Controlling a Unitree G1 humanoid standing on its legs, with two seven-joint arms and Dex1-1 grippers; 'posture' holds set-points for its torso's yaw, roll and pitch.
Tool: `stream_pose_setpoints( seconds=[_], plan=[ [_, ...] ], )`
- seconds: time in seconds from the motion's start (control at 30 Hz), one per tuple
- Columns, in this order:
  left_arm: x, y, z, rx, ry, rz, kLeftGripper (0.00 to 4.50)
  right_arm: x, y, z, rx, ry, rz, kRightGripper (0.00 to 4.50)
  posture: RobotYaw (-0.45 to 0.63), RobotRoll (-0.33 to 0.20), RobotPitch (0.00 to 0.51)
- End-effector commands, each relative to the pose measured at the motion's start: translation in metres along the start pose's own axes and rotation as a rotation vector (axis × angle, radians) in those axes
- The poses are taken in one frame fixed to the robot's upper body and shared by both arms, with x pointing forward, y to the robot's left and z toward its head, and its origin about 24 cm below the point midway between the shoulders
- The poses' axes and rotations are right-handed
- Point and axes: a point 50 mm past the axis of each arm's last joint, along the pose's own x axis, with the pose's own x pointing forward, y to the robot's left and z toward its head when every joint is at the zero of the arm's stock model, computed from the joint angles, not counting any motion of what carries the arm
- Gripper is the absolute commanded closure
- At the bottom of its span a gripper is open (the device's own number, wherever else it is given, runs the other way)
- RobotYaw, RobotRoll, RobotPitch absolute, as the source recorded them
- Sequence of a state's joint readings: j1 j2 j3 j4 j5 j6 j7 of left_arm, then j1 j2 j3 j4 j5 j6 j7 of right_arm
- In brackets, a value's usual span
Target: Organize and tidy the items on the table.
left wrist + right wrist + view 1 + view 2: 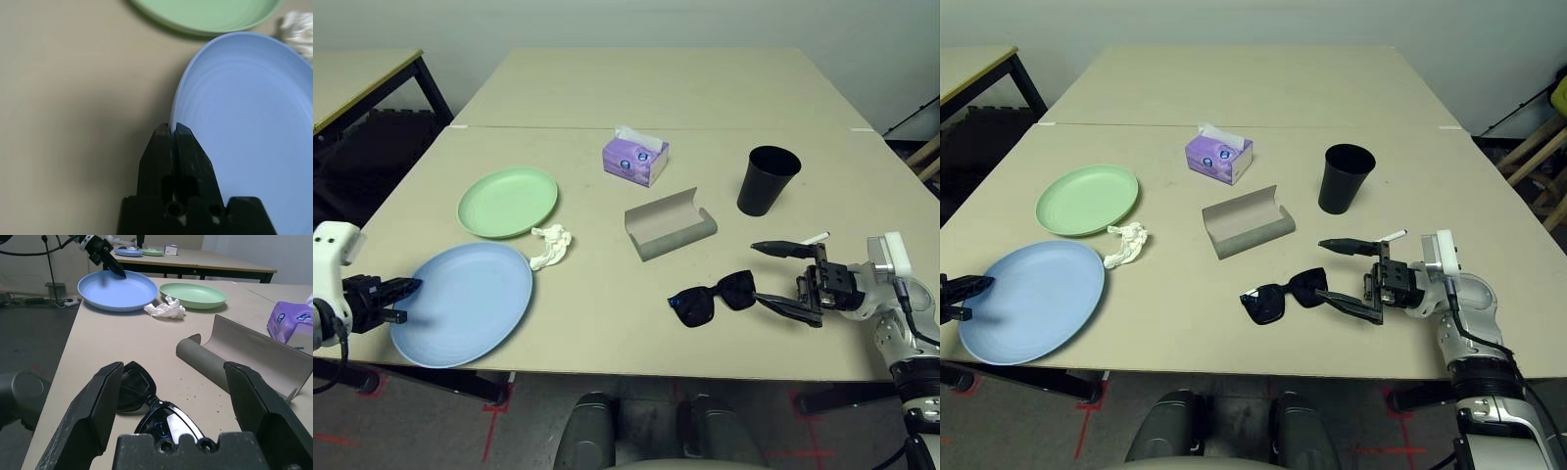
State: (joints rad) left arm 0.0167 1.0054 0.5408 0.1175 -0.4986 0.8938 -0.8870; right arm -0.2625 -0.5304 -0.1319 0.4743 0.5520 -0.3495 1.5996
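Note:
My left gripper (pixel 404 300) is shut on the near-left rim of the blue plate (pixel 465 304), with the rim pinched between its fingers (pixel 188 152). Behind it lie the green plate (pixel 507 201) and a crumpled white tissue (pixel 551 245). Black sunglasses (pixel 713 297) lie near the table's front edge. My right gripper (pixel 775 277) stands open just to their right, its fingers pointing at them. A grey glasses case (pixel 671 225) lies open mid-table. A black cup (pixel 767 179) stands to the case's right. A white pen (pixel 815 238) lies behind my right gripper.
A purple tissue box (pixel 634 159) stands behind the glasses case. The beige table (pixel 607 323) has bare top between the plates and the sunglasses. Another like table (pixel 656 83) adjoins it at the back, and a third stands at the far left.

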Motion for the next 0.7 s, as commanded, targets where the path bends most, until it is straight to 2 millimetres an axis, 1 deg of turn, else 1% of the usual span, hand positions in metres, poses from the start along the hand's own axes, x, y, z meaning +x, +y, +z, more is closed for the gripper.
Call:
stream_pose_setpoints(
  seconds=[0.03, 0.13, 0.3, 0.47, 0.53, 0.7],
  plan=[
    [-0.001, -0.015, 0.017, -0.017, -0.076, -0.082, 4.48, 0.000, -0.002, 0.000, -0.015, 0.006, -0.001, 0.00, 0.14, 0.000, 0.056],
    [0.001, -0.030, 0.032, -0.025, -0.141, -0.154, 4.48, 0.000, -0.002, -0.001, -0.016, 0.007, -0.001, 0.00, 0.14, 0.000, 0.057],
    [0.008, -0.037, 0.050, -0.039, -0.225, -0.156, 4.48, 0.000, -0.002, -0.001, -0.021, 0.012, 0.001, 0.00, 0.14, 0.000, 0.057],
    [0.029, -0.037, 0.062, -0.051, -0.320, -0.019, 4.48, -0.001, -0.003, -0.001, -0.025, 0.016, -0.004, 0.00, 0.13, 0.000, 0.058],
    [0.034, -0.038, 0.063, -0.046, -0.332, 0.009, 4.48, -0.002, -0.002, -0.001, -0.026, 0.017, -0.006, 0.00, 0.13, 0.000, 0.058],
    [0.051, -0.034, 0.067, -0.069, -0.427, 0.192, 4.48, -0.002, -0.001, -0.002, -0.031, 0.022, -0.010, 0.00, 0.12, 0.000, 0.061]
  ],
)
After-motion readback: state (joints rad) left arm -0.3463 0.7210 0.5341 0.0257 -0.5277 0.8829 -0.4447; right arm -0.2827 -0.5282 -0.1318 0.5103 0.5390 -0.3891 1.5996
